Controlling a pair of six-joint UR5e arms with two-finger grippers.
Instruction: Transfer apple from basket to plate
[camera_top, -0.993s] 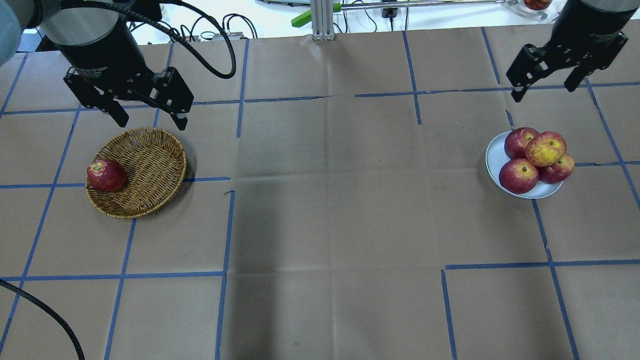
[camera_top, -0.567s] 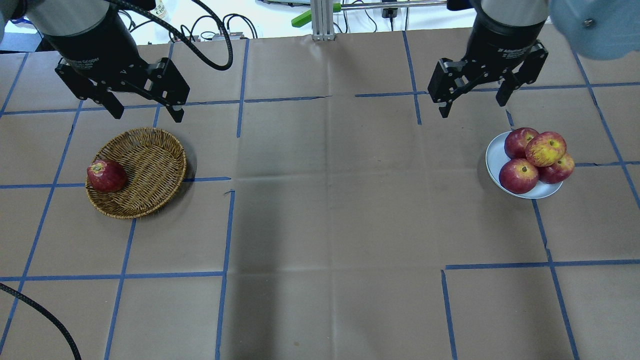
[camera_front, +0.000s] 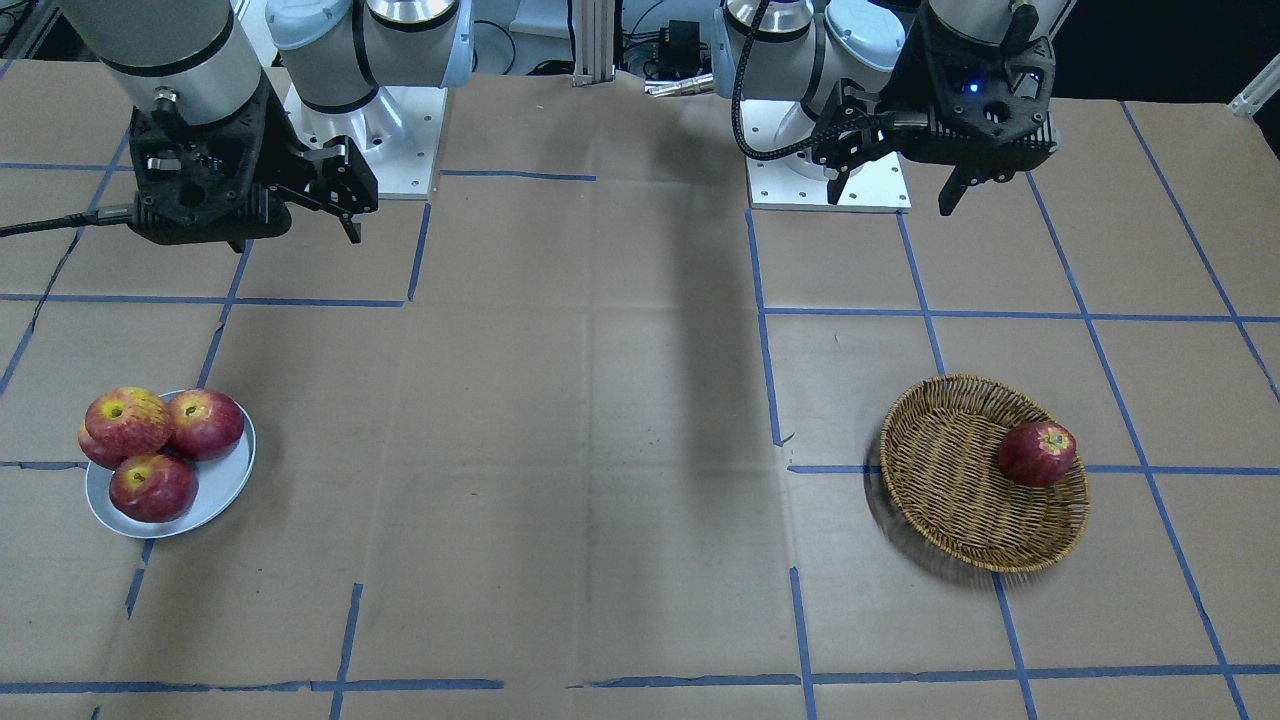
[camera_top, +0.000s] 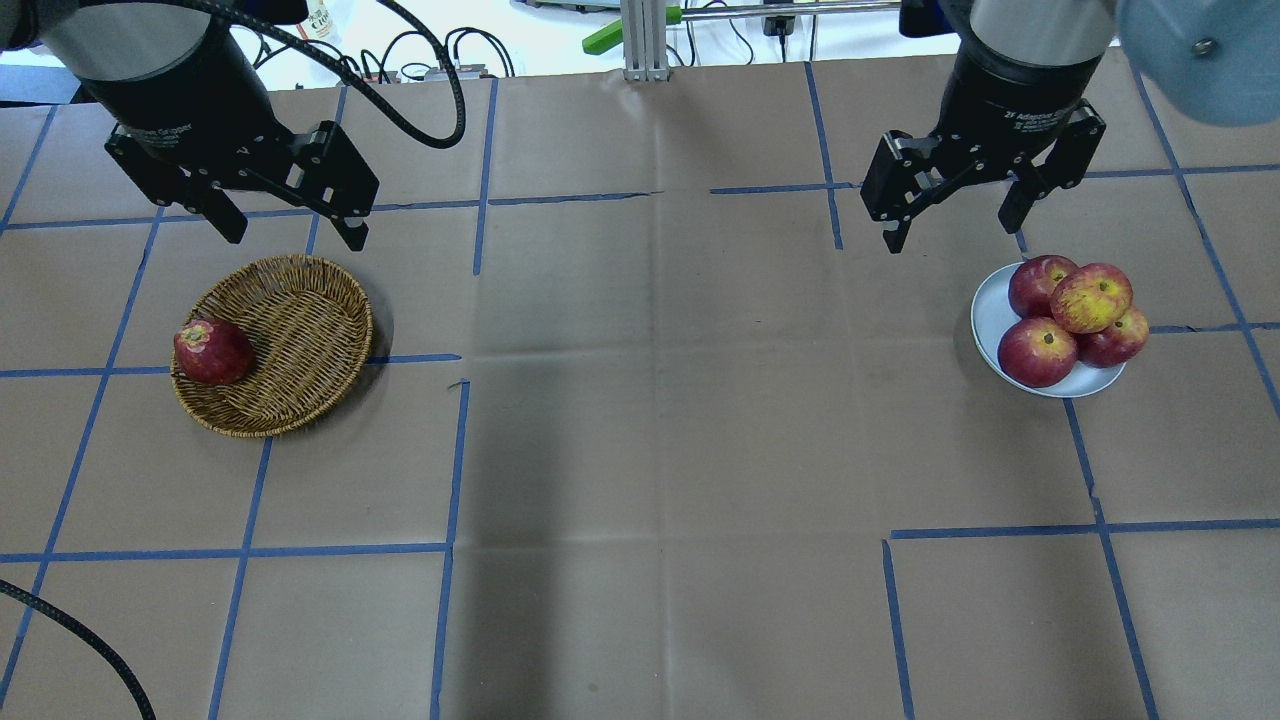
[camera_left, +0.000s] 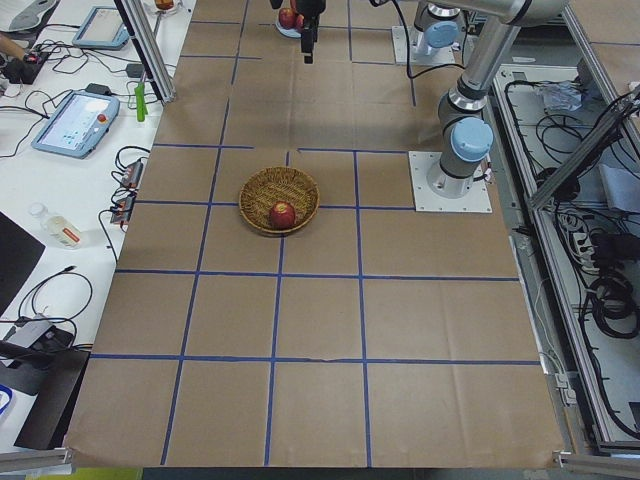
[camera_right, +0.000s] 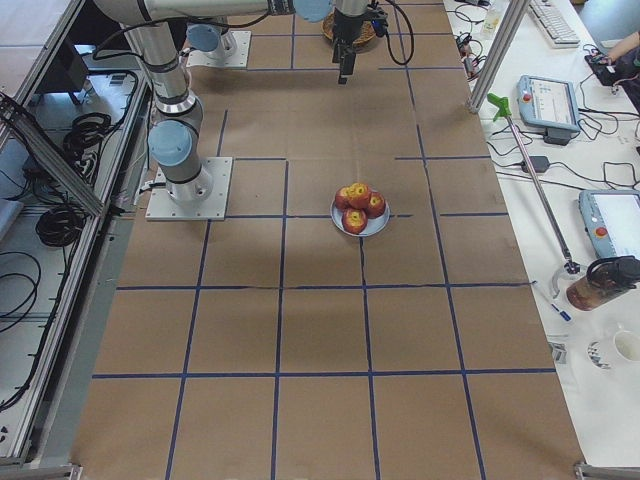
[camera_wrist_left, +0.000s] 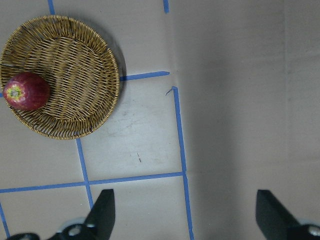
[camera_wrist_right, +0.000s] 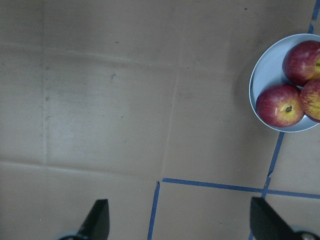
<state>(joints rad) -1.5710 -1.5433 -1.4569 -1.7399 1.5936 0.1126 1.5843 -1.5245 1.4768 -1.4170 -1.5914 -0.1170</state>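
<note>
The pale, yellow-streaked apple lies on top of three darker red apples on the grey-blue plate at the table's right; it also shows in the front view. The wicker basket at the left holds one dark red apple. My left gripper is open and empty, raised just behind the basket. My right gripper is open and empty, raised behind and to the left of the plate. The right wrist view shows the plate at its right edge.
Brown paper with a blue tape grid covers the table. An aluminium post and cables stand at the far edge. The arm bases are bolted on the robot's side.
My right gripper has swung in from the far right to a spot left of and behind the plate. My left gripper has shifted slightly behind the basket. The apples have not moved.
</note>
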